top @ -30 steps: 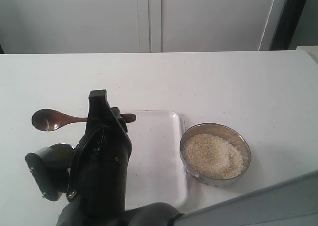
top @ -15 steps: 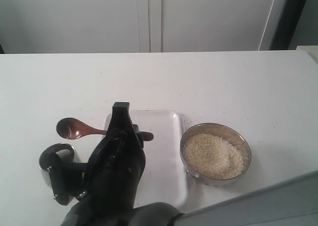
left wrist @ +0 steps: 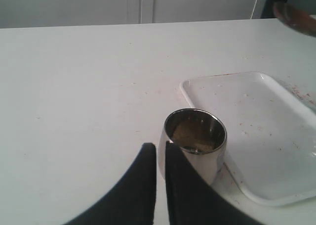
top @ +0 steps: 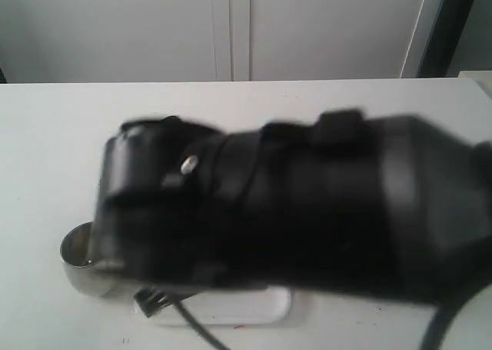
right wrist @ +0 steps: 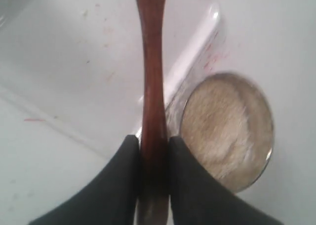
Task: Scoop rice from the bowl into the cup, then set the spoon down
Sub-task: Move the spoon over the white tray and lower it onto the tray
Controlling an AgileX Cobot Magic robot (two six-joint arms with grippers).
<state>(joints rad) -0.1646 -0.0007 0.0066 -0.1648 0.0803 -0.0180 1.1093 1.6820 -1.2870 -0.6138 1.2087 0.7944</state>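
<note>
Right wrist view: grips slender reddish-brown wooden spoon [right wrist: 152, 71] in right gripper [right wrist: 153, 138], beside wide steel bowl [right wrist: 266, 111] of beige rice [right wrist: 222, 126]. Parks left gripper [left wrist: 159, 146], pinched together, beside small steel cup [left wrist: 197, 158]. Best, probably: dip shallow, lift level.

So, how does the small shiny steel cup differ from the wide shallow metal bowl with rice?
The small steel cup is narrow and deep; the wide metal bowl is broad and shallow. The bowl is filled across with beige rice, whereas the cup seems to hold only a little at its bottom. Both are round, shiny metal, upright, and stand beside the white tray.
</note>
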